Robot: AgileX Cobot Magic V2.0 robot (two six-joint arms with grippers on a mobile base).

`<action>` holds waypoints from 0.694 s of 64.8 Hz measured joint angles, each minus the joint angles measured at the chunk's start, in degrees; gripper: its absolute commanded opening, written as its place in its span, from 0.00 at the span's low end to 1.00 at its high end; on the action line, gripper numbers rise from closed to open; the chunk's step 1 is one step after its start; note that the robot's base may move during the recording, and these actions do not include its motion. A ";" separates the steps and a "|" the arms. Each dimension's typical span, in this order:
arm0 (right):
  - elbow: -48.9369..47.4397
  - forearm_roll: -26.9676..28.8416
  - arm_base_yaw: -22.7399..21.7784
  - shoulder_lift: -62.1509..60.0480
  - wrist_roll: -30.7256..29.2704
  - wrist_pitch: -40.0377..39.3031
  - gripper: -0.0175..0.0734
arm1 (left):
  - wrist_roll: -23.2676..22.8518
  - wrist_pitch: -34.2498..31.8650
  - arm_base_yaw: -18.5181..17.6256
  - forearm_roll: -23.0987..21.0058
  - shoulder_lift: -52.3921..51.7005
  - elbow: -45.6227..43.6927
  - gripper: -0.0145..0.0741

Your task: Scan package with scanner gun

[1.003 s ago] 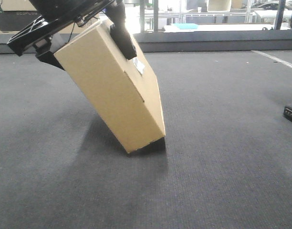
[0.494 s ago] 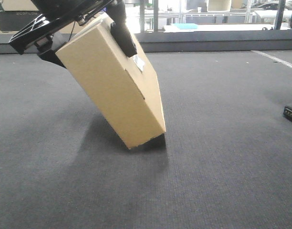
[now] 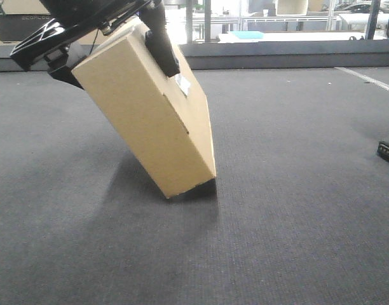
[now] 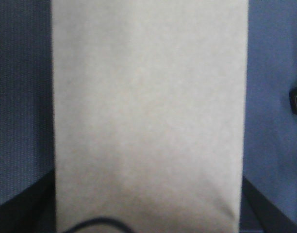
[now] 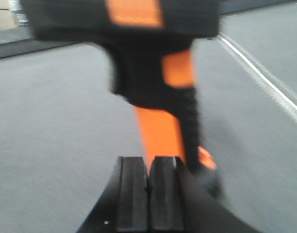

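Grey carpeted floor (image 3: 277, 248) is filling the bottom of the front view; above it, left of centre, the package (image 3: 143, 121) is leaning steeply, its lower edge seeming to be just above the floor and its upper end rising toward the upper left of the frame; the left claw (image 3: 115, 60) is clamping that upper end, one black finger (image 3: 164, 47) lying across the broad face just beside the small white label (image 3: 184, 84). At the right edge a small black object (image 3: 388, 151) is lying on the floor, well apart from the package; bright windows (image 3: 277, 16) are running along the top, far behind.

In the right wrist view the right claw (image 5: 148, 165) is showing two black pads (image 5: 133, 194) sitting side by side at bottom centre; just past them the scanner gun (image 5: 160, 92) is rising, orange handle under black head, all blurred; I cannot tell whether the claw is pinching it or merely sitting next to it.

Trouble, as I am judging it: the package is hanging from one end, so it may be pivoting or sliding in the grip; the finger is crowding the label and could be shading the code; a loosely held scanner could be tipping and aiming wide of the label.
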 measured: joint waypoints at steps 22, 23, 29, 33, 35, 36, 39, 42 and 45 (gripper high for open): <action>-3.30 -4.90 -3.35 -0.40 -0.10 -0.11 0.01 | 0.00 -0.58 0.00 0.09 0.00 0.00 0.04; -3.30 -5.50 -3.85 -0.41 -0.10 -0.11 0.01 | 0.00 -0.76 0.00 0.09 0.00 0.00 0.04; -3.19 -9.84 -7.39 -1.27 0.25 -0.11 0.01 | 0.00 -1.56 0.00 0.14 0.00 0.00 0.04; -3.19 -13.53 -10.65 -2.10 1.49 0.01 0.01 | 0.00 -2.18 0.00 0.14 0.00 0.00 0.04; -3.19 -14.84 -11.85 -2.38 2.04 0.00 0.01 | 0.00 -2.32 0.00 0.14 0.00 0.00 0.04; -3.19 -16.21 -13.14 -2.76 2.43 0.00 0.01 | 0.00 -2.48 0.00 0.14 0.00 0.00 0.04; -3.19 -19.92 -16.19 -3.21 3.81 0.00 0.01 | 0.00 -2.92 0.00 0.24 0.00 0.00 0.04; -3.19 -23.33 -18.64 -3.45 4.98 -0.11 0.01 | 0.00 -3.24 0.00 0.23 0.00 0.00 0.04; -3.19 -26.43 -20.98 -3.45 6.05 -0.11 0.01 | 0.00 -3.45 0.00 0.23 0.00 0.00 0.04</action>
